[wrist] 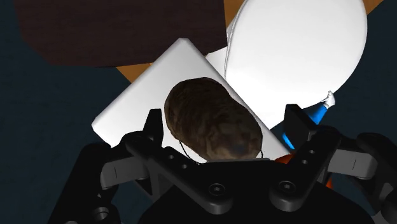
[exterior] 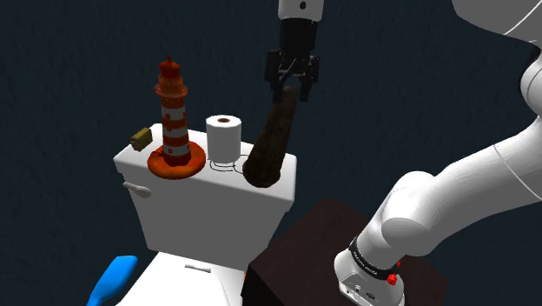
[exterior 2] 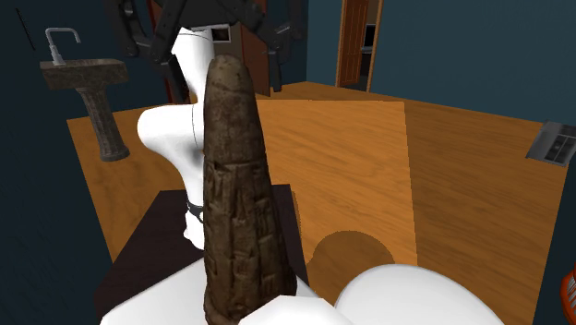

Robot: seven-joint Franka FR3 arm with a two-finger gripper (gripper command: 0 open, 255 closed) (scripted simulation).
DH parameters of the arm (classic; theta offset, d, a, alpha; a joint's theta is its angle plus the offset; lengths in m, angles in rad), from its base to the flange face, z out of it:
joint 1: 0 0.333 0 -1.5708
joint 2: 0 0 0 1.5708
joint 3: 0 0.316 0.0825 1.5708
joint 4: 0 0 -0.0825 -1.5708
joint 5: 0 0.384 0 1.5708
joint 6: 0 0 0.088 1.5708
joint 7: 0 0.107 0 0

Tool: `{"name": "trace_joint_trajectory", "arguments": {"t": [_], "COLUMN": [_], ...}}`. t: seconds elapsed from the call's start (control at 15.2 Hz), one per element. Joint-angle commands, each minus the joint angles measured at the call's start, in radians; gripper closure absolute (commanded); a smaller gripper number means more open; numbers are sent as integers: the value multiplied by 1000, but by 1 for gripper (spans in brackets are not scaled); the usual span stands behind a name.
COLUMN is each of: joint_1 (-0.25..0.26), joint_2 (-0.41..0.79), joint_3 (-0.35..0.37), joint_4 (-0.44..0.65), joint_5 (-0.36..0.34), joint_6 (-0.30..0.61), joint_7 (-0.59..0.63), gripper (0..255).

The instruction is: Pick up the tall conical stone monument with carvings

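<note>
My black two-finger tool (wrist: 226, 118) hangs over a toilet tank. Its fingers (wrist: 153, 127) stand apart on either side of the top of the tall, dark brown, conical stone monument with carved bands (exterior: 273, 135). In the wrist view one finger sits just beside the stone and the other shows a gap. I judge that nothing is clamped, though I cannot tell whether a pad brushes the tip.

The monument leans, with its tip up between my fingers. Its broad, rounded base rests on the lid of the white toilet tank (exterior: 217, 204), at the end nearest my stand. Just beside that base a white roll of toilet paper (exterior: 223, 135) stands upright. Next along the lid is a red-and-white striped lighthouse model on a round red-brown base (exterior: 174, 117). A small olive-brown box (exterior: 141, 137) sits at the lid's far corner.

Below the tank, at the shoulder view's lower left, lies a bright blue rounded object (exterior: 113, 278). My dark brown box stand (exterior: 317, 230) is close beside the tank.

In the second exterior view an orange wooden floor (exterior 2: 415, 157) spreads behind my white arm. On it stands a grey stone pedestal sink with a tap (exterior 2: 88, 78), and farther back is a brown wooden door (exterior 2: 355, 42).
</note>
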Motion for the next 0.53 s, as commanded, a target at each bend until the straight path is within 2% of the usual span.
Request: {"name": "trace_joint_trajectory", "arguments": {"t": [0.0,0.07,0.46], "joint_1": [0,0,0], "joint_2": [-5,-2,-3], "joint_3": [1,1,0], "joint_4": [-17,-15,-14], "joint_5": [0,0,0], "joint_6": [12,12,11], "joint_7": [-2,-2,-2], "gripper": [0,255,255]}}
